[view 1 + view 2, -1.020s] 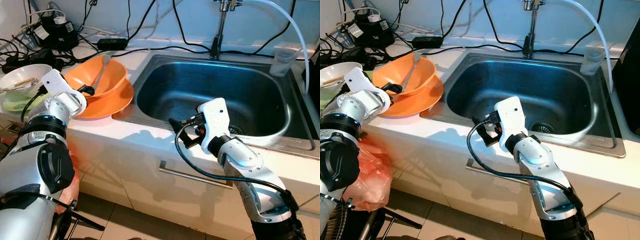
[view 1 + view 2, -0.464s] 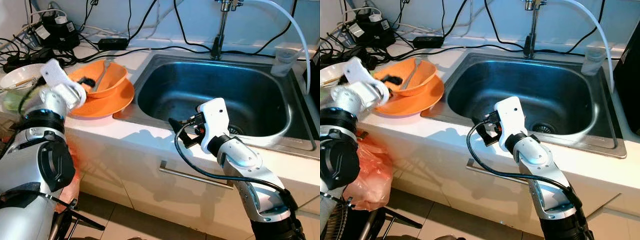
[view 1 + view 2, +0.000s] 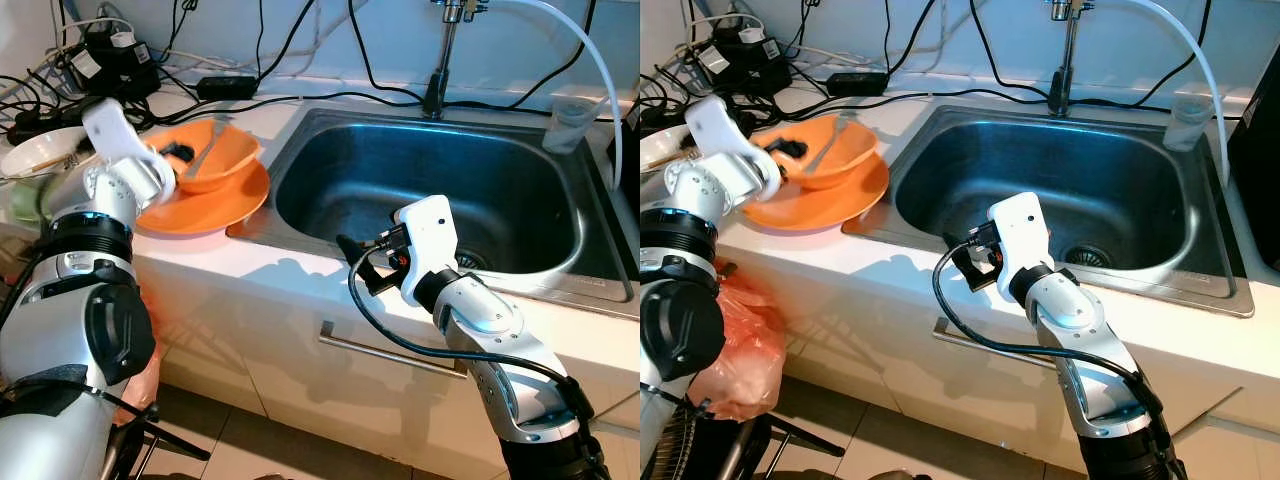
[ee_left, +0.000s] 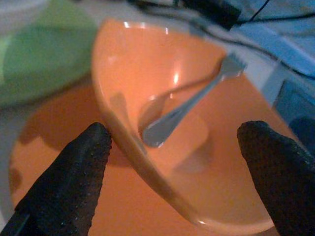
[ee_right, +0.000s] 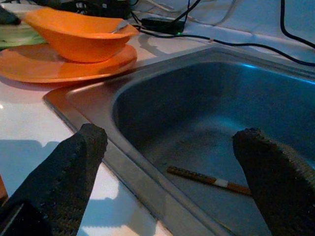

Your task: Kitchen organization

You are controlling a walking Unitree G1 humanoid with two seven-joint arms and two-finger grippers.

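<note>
One left claw [image 4: 172, 162] finger apparently over tilted orange bowl [image 4: 162, 123], fork [image 4: 192, 110] inside

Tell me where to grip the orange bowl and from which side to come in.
Grip the orange bowl by its thin rim on the side nearest the left gripper, one finger inside and one outside. The bowl sits tilted on the orange plate, its near rim already between the open fingers, clear of the fork inside.

Kitchen counter: materials and finishes

Glossy orange plastic bowl [image 4: 162, 142] on a smooth orange plastic plate [image 3: 215, 205]; shiny metal fork [image 4: 189, 105] inside the bowl. Brushed stainless steel sink [image 3: 440, 190], dull sheen. White counter [image 3: 250, 265], smooth, slightly reflective. Black gripper fingers [image 4: 66, 184], matt and finely pebbled. Orange plastic bag [image 3: 740, 355], crinkled, semi-glossy.
</note>
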